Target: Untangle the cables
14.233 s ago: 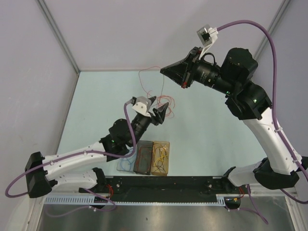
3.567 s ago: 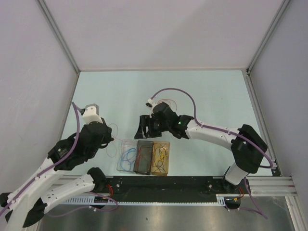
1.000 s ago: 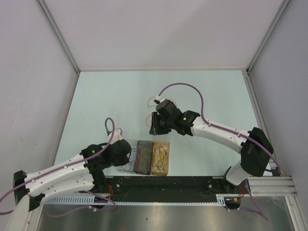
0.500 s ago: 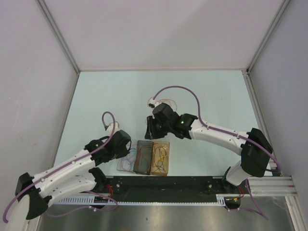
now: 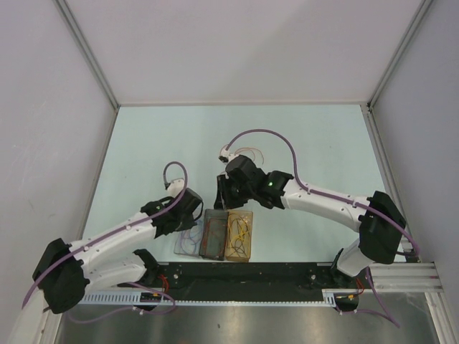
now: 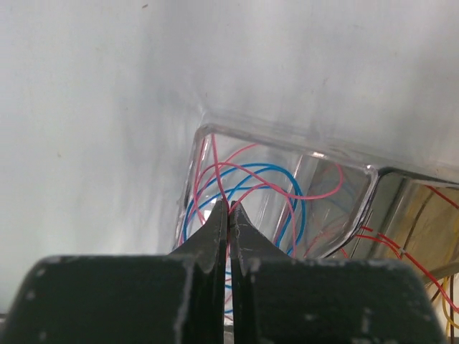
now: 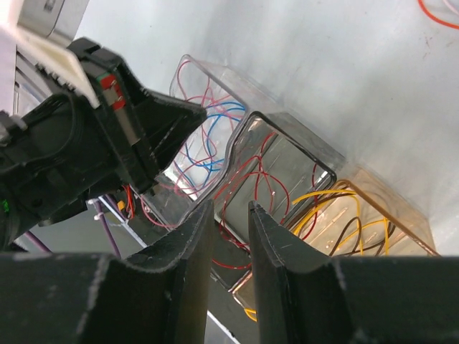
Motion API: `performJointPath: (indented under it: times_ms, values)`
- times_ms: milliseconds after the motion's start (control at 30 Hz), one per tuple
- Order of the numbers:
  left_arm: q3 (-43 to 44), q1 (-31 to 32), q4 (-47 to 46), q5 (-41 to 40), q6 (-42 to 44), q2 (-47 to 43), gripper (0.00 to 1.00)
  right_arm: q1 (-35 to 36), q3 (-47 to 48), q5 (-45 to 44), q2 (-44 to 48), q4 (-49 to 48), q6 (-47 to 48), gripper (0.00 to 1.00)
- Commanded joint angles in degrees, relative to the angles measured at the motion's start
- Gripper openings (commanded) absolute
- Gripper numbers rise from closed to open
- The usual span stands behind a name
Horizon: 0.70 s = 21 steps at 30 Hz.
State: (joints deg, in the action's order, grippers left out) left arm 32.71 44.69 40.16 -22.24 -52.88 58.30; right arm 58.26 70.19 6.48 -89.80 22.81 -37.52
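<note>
**Left gripper** (image 6: 228,208): jaws pressed together on a pink cable (image 6: 287,188). The clear compartment (image 6: 208,132) lies directly beyond the tips, with a blue cable (image 6: 301,215) coiled inside. The grip is judged to be for sorting the strand into it.

**Right gripper** (image 7: 229,215): narrowly parted, with nothing seen held. Red cables (image 7: 262,179) in the smoky compartment (image 7: 294,136) lie just past the tips, and yellow cables (image 7: 330,195) lie to their right.

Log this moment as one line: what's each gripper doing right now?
left gripper: shut on pink wire over clear bin | right gripper: slightly open above middle bin holding red wires
</note>
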Motion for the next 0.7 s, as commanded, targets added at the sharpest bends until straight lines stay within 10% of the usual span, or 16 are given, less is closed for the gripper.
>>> performJointPath:
  times_ms: [0,667]
  values:
    - [2.5,-0.9,-6.1,1.2,4.0,1.8,0.00,0.6,0.4,-0.7,0.2,-1.4,-0.2,0.31]
    - [11.8,-0.9,5.9,-0.7,7.0,-8.3,0.51,-6.0,0.4,1.9,4.9,-2.1,2.1,0.38]
